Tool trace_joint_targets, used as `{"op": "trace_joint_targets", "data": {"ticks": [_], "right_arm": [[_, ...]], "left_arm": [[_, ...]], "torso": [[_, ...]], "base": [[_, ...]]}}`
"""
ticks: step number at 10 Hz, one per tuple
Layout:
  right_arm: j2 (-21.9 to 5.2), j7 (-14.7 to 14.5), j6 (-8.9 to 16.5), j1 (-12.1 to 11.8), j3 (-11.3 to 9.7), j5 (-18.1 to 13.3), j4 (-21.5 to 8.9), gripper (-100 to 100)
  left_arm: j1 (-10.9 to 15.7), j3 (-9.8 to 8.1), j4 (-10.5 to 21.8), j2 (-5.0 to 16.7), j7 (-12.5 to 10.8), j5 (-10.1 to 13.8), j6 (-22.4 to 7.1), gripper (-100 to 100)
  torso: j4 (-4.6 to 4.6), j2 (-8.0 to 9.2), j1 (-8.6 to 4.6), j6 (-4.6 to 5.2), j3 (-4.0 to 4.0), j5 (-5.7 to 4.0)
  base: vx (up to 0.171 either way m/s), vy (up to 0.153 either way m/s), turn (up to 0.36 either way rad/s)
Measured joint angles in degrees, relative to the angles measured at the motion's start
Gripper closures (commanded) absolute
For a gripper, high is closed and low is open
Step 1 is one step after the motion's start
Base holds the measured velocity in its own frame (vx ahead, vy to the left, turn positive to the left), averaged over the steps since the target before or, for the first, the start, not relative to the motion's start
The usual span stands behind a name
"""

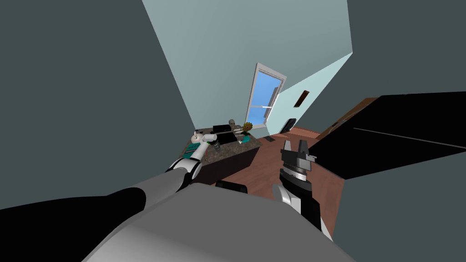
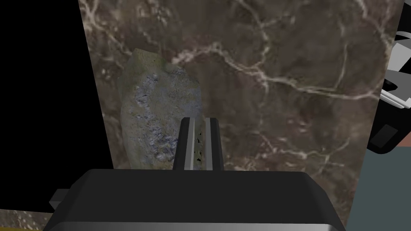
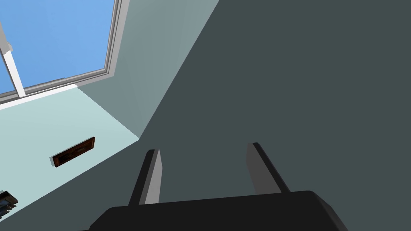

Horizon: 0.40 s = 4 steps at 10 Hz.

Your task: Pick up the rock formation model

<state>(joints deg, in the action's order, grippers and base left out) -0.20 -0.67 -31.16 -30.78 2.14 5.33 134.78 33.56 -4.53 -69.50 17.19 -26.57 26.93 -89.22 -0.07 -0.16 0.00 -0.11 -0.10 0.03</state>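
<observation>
Brown-veined marble table (image 2: 301, 120) is carrying grey-green rock formation model (image 2: 156, 108) | left hand (image 2: 199, 122) is pinching its edge, nearly closed | right hand (image 3: 204, 148) is hanging wide open, holding nothing

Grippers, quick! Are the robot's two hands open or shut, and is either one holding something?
Left gripper: shut on an edge of the rock formation model.
Right gripper: open, holding nothing.

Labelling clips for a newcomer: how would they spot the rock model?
Find the brown marble-topped table near the window. At its edge, the left hand pinches the rock model: a lumpy grey-green chunk with bluish flecks, rough against the smooth white-veined top.
</observation>
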Motion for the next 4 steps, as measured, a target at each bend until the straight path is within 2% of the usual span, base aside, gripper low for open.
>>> {"op": "trace_joint_targets", "data": {"ticks": [1,3,4], "right_arm": [[0.0,0.0,0.0,0.0,0.0,0.0,0.0,0],[0.0,0.0,0.0,0.0,0.0,0.0,0.0,0],[0.0,0.0,0.0,0.0,0.0,0.0,0.0,0]], "left_arm": [[0.0,0.00,0.0,0.0,0.0,0.0,0.0,100],[0.6,-0.04,-1.1,0.4,-0.6,0.4,-1.7,100],[0.6,-0.05,-1.3,0.4,-0.6,0.4,-1.9,0]], "torso": [[0.00,0.00,0.00,0.00,0.00,0.00],[0.03,0.08,0.04,-0.02,0.05,0.00],[0.01,0.06,0.03,-0.01,0.03,0.01]], "base": [[-0.011,0.007,0.022],[-0.011,0.009,0.008],[0.000,0.000,0.000]]}}
